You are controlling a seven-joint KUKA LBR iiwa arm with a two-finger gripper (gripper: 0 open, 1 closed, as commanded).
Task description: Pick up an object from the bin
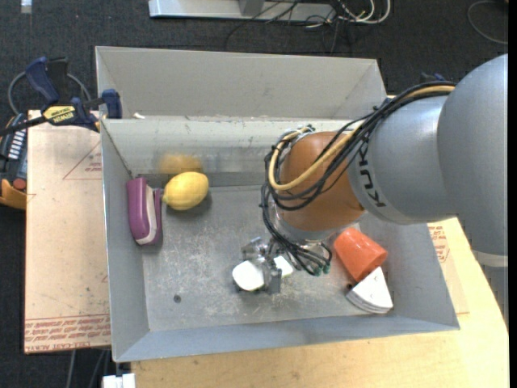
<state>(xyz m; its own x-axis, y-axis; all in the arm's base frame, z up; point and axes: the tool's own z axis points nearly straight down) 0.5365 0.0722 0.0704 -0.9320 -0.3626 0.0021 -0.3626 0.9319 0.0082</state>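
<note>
While I watched from the remote desk, the gripper (267, 268) hung low over the floor of the grey bin (161, 330), a little front of centre.

Its tip was right beside a small white round object (247, 278) on the bin floor. The metalwork overlapped that object's right edge, and I could not tell whether the claw was spread, pressed together or pinching it. The orange wrist cover (319, 186) and looped cables (284, 175) hid much of the view from above. An orange cup (359, 253) lay tipped just right of the gripper, with a white wedge-shaped piece (371, 293) touching it on the near side. Well apart, at the back left, a yellow lemon (187, 191) sat close to a purple-and-white oblong thing (142, 210) by the left wall.
</note>
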